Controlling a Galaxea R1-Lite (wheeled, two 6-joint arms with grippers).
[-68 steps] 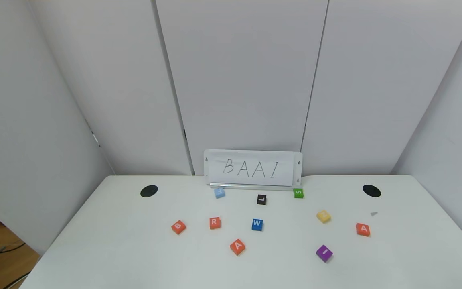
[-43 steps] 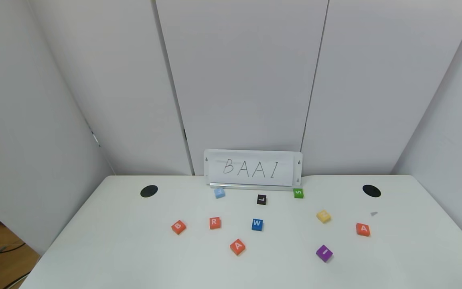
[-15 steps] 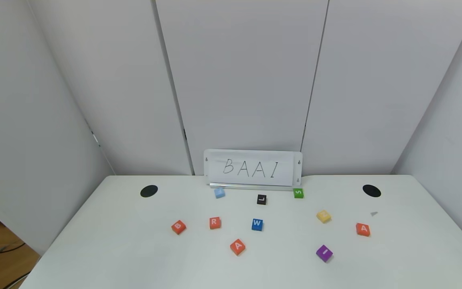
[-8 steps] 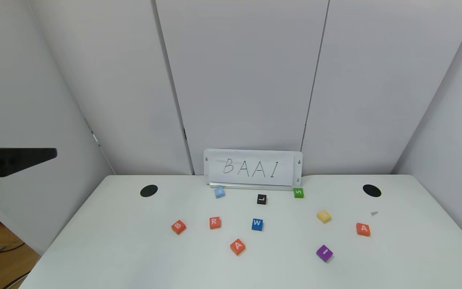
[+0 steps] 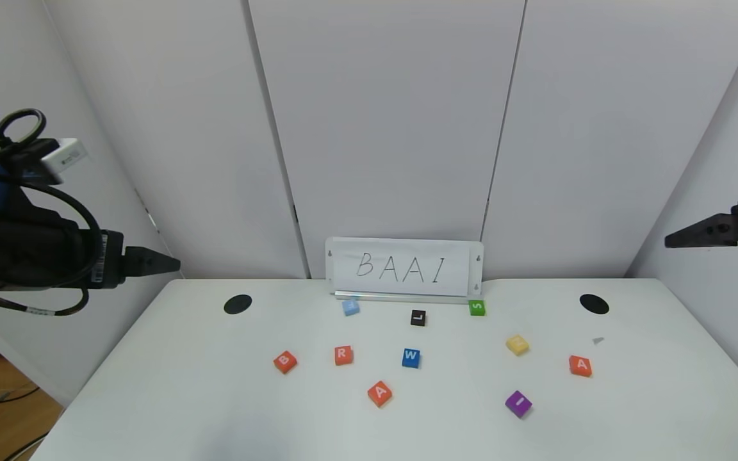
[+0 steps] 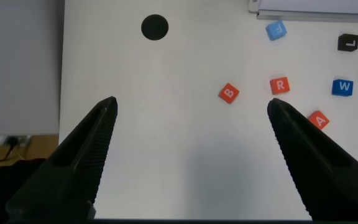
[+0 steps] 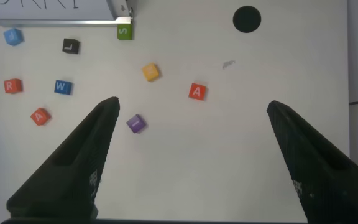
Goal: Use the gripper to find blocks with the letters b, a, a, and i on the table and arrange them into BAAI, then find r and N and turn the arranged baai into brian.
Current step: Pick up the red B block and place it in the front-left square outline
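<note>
Nearest to the front edge of the white rectangular table (image 5: 170, 384) lies the purple square block marked I (image 5: 518, 404), toward the right side, and a little left of the middle lies one orange-red square block marked A (image 5: 380, 393). Nothing is arranged yet; all blocks lie loose and well apart from each other, so I judge that the task is at its very beginning.

One row farther from the front edge, going left to right, there are the orange-red square block marked B (image 5: 285, 362), the orange-red square block marked R (image 5: 343, 355), a dark blue square block marked W (image 5: 410, 358), the yellow square block with a faint N (image 5: 517, 345) and the second orange-red block marked A (image 5: 580, 365), which is the closest to the right edge.

Near the far edge stand a light blue block (image 5: 350, 307), a black block marked L (image 5: 418, 317) and a green block marked S (image 5: 476, 308), just in front of a white sign with handwritten BAAI (image 5: 404, 267). The sign probably serves as the model for the word.

The left gripper (image 6: 188, 109) hangs high beyond the left edge, its fingers spread wide and holding nothing; its wrist view looks down on B, R and the near A, so it is well placed to take those. The right gripper (image 7: 191, 109) is also high, over the right edge, jaws wide apart and empty, above I, N and the right A.
</note>
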